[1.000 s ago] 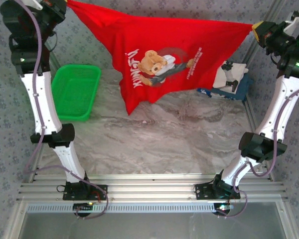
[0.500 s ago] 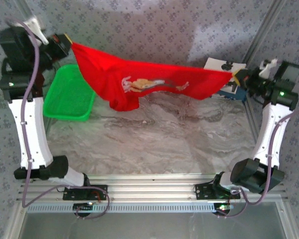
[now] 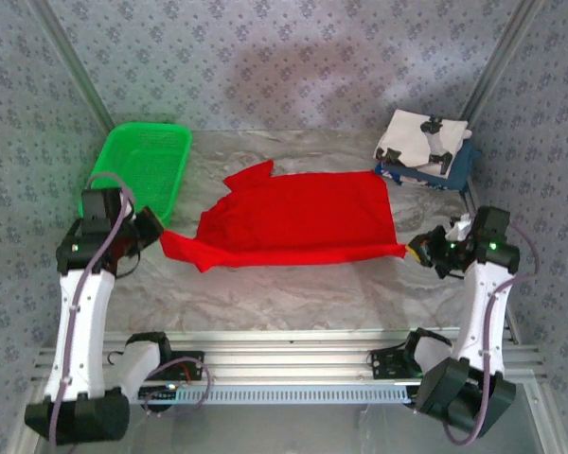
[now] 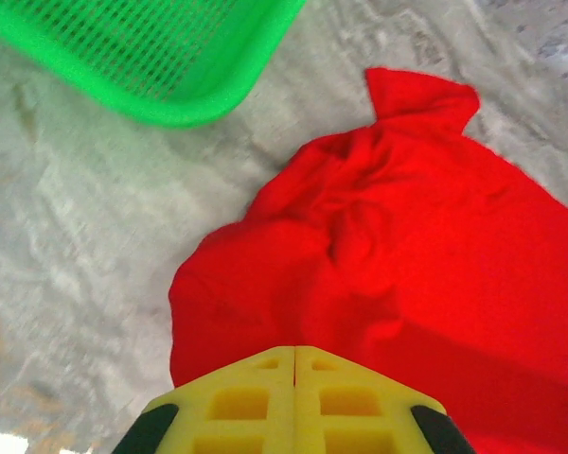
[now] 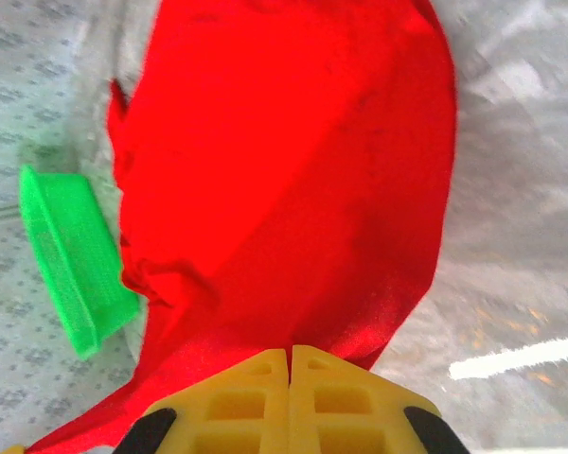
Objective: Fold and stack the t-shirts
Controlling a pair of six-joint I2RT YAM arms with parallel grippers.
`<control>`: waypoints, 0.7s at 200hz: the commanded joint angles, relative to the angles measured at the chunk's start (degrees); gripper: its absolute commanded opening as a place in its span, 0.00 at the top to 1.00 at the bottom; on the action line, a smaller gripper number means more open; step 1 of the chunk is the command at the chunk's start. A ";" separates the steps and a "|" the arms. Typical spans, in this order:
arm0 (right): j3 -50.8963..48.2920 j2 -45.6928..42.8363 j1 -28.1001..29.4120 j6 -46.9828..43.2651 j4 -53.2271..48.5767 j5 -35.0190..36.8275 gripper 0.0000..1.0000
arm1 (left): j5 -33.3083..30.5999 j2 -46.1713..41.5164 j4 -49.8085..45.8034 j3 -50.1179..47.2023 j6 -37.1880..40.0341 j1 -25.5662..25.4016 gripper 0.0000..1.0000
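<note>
Table: marbled grey top, both arms now lowered but still well above its near half

Red t-shirt: a second ago it hung stretched in the air between the raised arms with the bear print facing the camera. Now it lies spread across the middle of the table, its near edge still held up, with no print showing, so it is probably face down. The right part is flat; the left part is bunched, with a flap sticking out on the far side

Meaning for the task: laying out looks nearly done. The left side likely needs smoothing before the first fold

Green basket: far left, beyond the shirt's left end and not touching it

White t-shirt: far right corner, on top of the navy t-shirt. This pile is just beside the red shirt's far right corner, and whether they touch cannot be told

Left gripper: clamped on the shirt's near left corner; in the wrist view red cloth runs out from between the closed yellow fingers

Right gripper: clamped on the near right corner, the shirt stretching away from it toward the basket
</note>
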 commanded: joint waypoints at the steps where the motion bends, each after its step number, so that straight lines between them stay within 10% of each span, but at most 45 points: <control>1: -2.58 -3.46 -0.45 -2.72 -9.37 4.85 1.00 | -4.39 -2.79 -3.84 -2.81 -2.77 0.75 0.99; 59: -6.17 -10.06 -2.44 -3.32 -20.86 10.43 1.00 | -9.67 -5.97 -12.32 -8.25 -7.06 0.89 1.00; 140: -8.25 -6.15 -0.55 0.15 -11.84 13.76 1.00 | -10.42 -1.39 -7.62 -10.39 -9.84 -4.56 1.00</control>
